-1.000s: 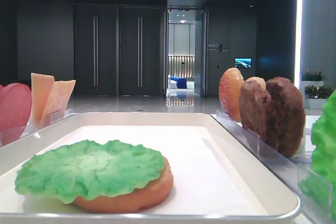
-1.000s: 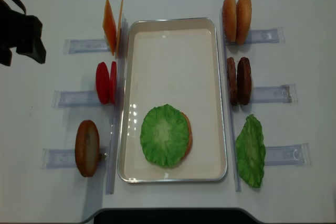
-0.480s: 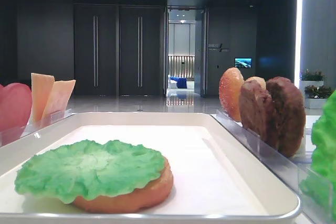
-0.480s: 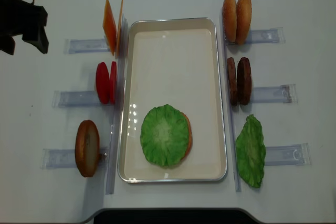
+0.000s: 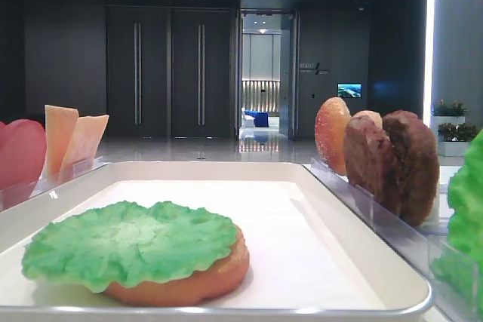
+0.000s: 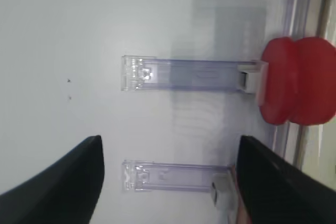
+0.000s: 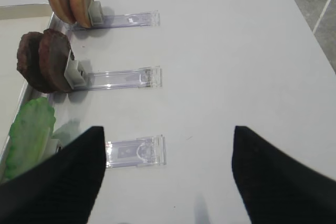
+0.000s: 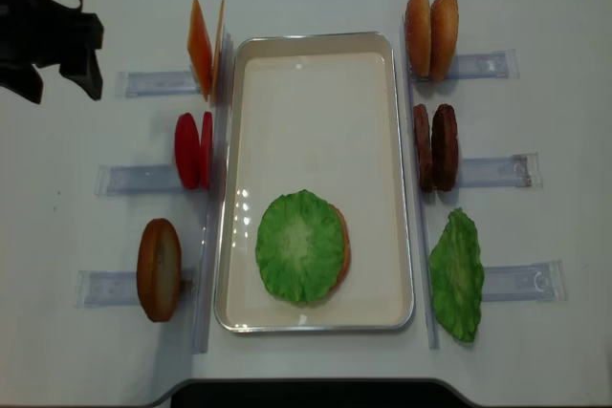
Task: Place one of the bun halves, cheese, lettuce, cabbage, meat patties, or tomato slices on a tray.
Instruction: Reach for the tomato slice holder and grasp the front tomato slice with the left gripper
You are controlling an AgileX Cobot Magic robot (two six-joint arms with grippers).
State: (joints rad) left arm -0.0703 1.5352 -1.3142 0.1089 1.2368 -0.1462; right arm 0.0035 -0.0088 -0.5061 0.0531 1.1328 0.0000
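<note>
Moved: left gripper (image 8: 59, 69) shifts rightward toward cheese (image 8: 205, 48), jaws spread, empty | overhead: lettuce (image 8: 299, 246) on bun half (image 8: 340, 247) in tray (image 8: 316, 41); tomato slices (image 8: 193, 150) racked left | right gripper (image 7: 167, 174) seen only by its wrist camera, jaws spread | we log meat patties (image 7: 44, 61) beside it.

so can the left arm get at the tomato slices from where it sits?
Probably yes. The left pincer is open and empty, up-left of the tomato slices, which stand upright in their clear rack with only bare table between.
</note>
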